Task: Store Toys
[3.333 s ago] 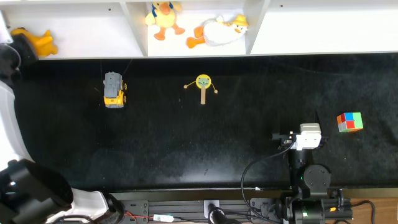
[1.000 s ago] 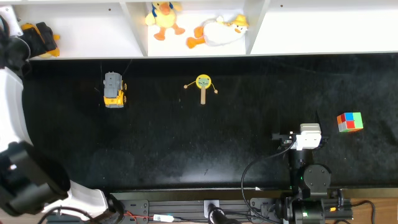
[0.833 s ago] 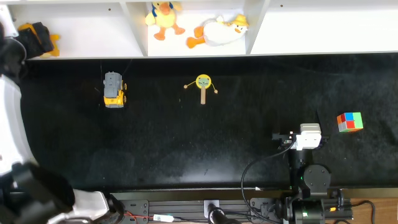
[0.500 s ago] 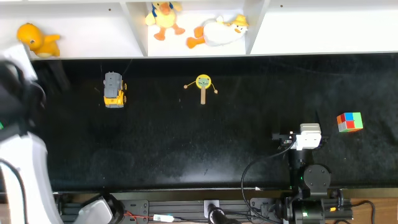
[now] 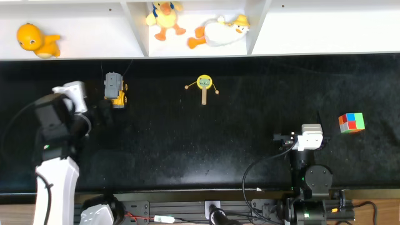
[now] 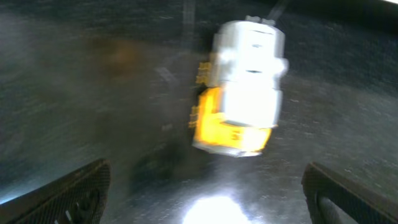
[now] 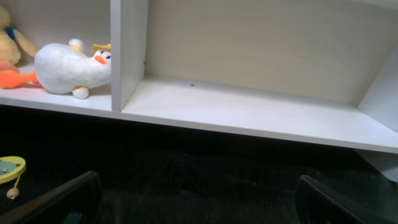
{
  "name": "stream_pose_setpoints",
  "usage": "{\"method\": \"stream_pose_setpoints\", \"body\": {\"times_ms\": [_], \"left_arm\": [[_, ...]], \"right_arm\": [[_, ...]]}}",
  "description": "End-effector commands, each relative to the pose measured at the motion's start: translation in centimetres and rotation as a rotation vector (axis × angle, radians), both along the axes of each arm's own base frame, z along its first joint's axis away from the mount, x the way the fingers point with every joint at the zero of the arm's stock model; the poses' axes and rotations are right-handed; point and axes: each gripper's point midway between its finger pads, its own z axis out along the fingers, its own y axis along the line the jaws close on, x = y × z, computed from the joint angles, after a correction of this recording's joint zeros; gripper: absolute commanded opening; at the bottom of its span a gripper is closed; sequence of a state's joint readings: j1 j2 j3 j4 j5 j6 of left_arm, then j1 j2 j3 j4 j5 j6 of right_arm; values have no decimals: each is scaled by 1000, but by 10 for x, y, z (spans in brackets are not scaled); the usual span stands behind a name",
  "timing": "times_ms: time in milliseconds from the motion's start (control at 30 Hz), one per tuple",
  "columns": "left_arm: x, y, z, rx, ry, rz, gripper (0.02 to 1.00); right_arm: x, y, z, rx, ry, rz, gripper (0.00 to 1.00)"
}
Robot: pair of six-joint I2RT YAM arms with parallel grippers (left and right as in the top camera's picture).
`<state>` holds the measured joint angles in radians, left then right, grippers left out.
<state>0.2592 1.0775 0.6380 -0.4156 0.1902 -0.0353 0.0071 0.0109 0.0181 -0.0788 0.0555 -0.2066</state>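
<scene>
Grey-and-yellow plastic toy truck (image 5: 114, 90) on the black mat (image 5: 187, 137) before the white shelf unit (image 5: 312, 31), left gripper (image 6: 208, 186) spread open just beside it, right gripper (image 7: 199, 196) likewise unclenched, farther from the shelf.

The truck (image 5: 114, 89) sits left of the rattle (image 5: 204, 83), before the shelf (image 5: 312, 37).

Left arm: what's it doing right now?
The left gripper, open, is moving toward the truck on the mat, not gripping it. The right gripper is open near its base, facing the shelf. A duck, yellow plush and white plush sit in the shelf; rattle and cube lie on the mat.
</scene>
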Motion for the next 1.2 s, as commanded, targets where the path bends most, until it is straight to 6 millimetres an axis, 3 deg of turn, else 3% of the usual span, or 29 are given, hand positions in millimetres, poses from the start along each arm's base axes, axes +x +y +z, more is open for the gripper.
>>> {"method": "stream_pose_setpoints", "body": {"times_ms": [33,267,433,600,667,767,800,900,1200], "left_arm": [[22,-24,-13,24,8,-68,998],[47,-28,-39,38,66,-108,998],[63,-24,-42,77,63,-137,956],[63,-23,-46,90,78,-143,643],[63,-23,-46,90,78,-143,575],[63,-23,-46,90,79,-143,364],[62,-23,-45,90,78,-143,345],[60,-23,-38,92,68,-143,327],[40,-25,14,109,-26,-137,318]], "right_arm": [[0,1,-4,1,3,5,996],[0,1,-4,1,3,5,996],[0,1,-4,1,3,5,996],[0,1,-4,1,3,5,996],[0,1,-4,1,3,5,996],[0,1,-4,0,3,5,993],[0,1,-4,1,3,5,996],[0,1,-4,0,3,5,996],[0,1,-4,1,3,5,993]]}}
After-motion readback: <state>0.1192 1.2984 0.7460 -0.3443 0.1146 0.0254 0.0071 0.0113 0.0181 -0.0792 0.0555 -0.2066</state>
